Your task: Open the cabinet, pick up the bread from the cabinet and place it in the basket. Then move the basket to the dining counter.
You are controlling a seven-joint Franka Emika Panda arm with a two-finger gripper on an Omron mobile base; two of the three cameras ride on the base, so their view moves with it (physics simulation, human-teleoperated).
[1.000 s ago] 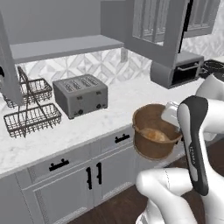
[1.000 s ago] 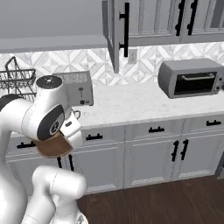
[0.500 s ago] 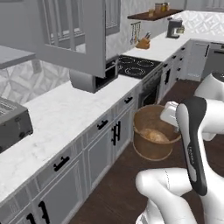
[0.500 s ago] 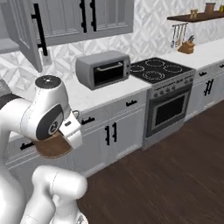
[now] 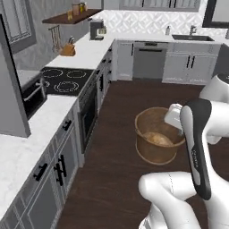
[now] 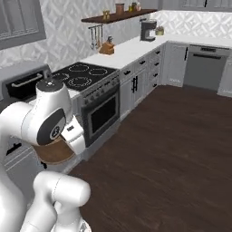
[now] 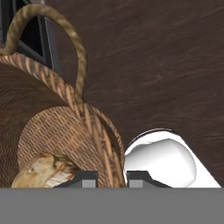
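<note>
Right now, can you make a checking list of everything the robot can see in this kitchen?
Surface: white counter runs along the wall; dark wood floor below.
Job's things: bread lies inside the basket, which is lifted over the floor.
Clutter: knife block and coffee maker on the counter.
Grippers: gripper shut on the basket's rim.
Cables: nothing seen.
Surroundings: stove with oven below, dishwasher, sink, wooden shelf.

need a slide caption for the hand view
Tool shut on the woven basket rim, bread inside, dark wood floor beyond.
</note>
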